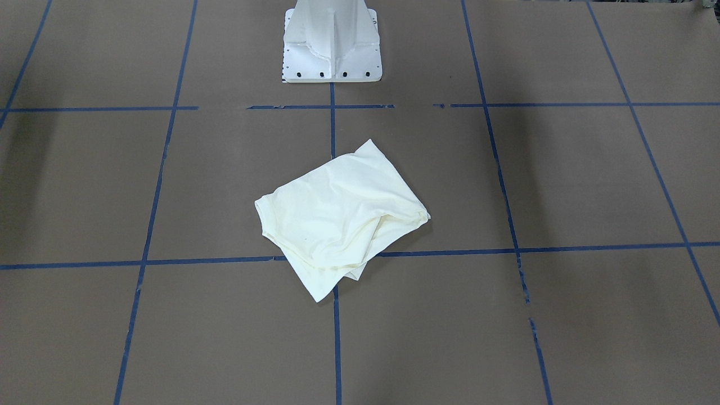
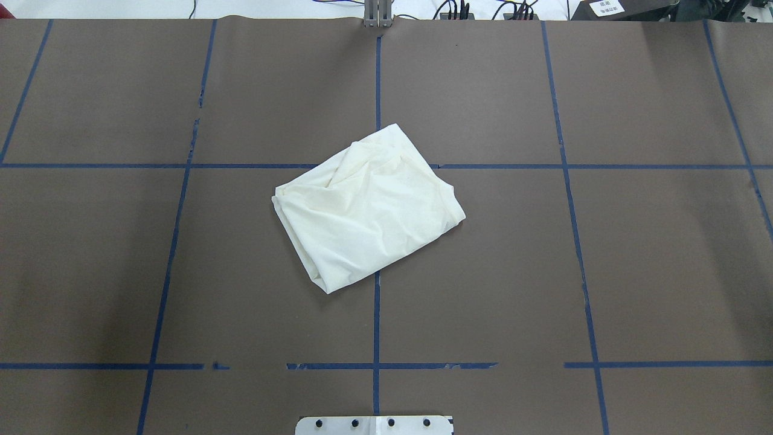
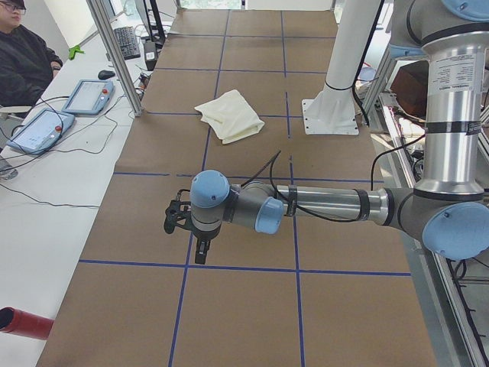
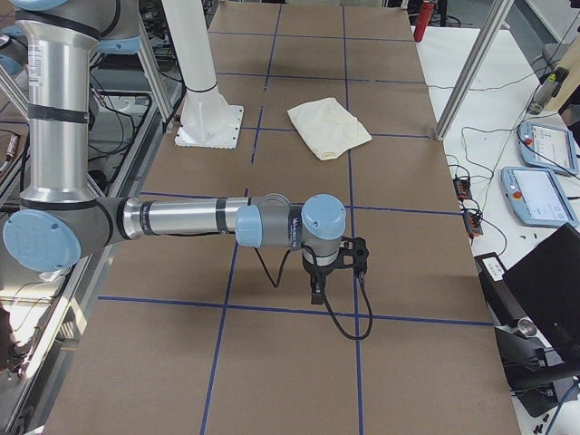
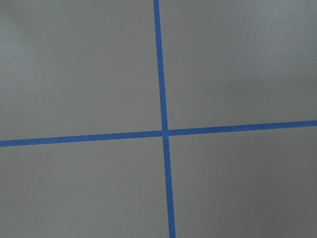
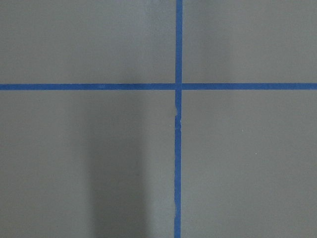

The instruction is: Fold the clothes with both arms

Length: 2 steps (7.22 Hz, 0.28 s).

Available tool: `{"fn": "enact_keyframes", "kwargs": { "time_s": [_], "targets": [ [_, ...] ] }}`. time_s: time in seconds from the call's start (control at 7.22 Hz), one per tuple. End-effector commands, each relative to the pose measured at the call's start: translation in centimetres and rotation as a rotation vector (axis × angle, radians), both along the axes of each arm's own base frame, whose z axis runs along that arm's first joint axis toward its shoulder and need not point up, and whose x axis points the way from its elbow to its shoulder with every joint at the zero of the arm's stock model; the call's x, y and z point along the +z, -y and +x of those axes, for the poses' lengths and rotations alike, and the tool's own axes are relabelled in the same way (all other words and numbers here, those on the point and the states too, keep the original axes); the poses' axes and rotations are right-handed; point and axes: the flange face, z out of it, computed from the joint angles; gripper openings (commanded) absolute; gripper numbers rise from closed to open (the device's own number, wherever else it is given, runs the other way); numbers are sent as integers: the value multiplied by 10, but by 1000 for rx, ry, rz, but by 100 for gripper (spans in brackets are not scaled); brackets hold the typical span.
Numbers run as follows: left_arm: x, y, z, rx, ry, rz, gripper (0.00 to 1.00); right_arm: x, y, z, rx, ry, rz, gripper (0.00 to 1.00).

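Observation:
The cream shirt (image 1: 337,219) lies folded into a rumpled, roughly square bundle at the middle of the brown table, plain side up; its print is hidden. It also shows in the overhead view (image 2: 368,208) and both side views (image 3: 229,115) (image 4: 328,127). The left gripper (image 3: 200,251) hangs above the table far from the shirt, toward the table's left end. The right gripper (image 4: 317,292) hangs above the table's right end, equally far away. Both show only in side views, so I cannot tell whether they are open or shut. The wrist views show only bare table and blue tape.
The white pedestal base (image 1: 332,56) stands at the robot's side of the table, behind the shirt. Blue tape lines (image 2: 377,326) divide the brown surface into squares. A seated person (image 3: 23,53) and teach pendants (image 3: 84,95) are beyond the far edge.

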Motion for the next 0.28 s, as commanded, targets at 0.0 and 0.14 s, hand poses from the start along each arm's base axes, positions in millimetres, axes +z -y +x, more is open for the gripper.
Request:
{"fn": "enact_keyframes", "kwargs": {
  "time_s": [0.0,0.14],
  "targets": [
    [-1,1,0,-1,0,0,100,0,0,0,0,0,-1,100],
    [0,0,0,-1,0,-1,100,0,0,0,0,0,1,100]
  ]
}}
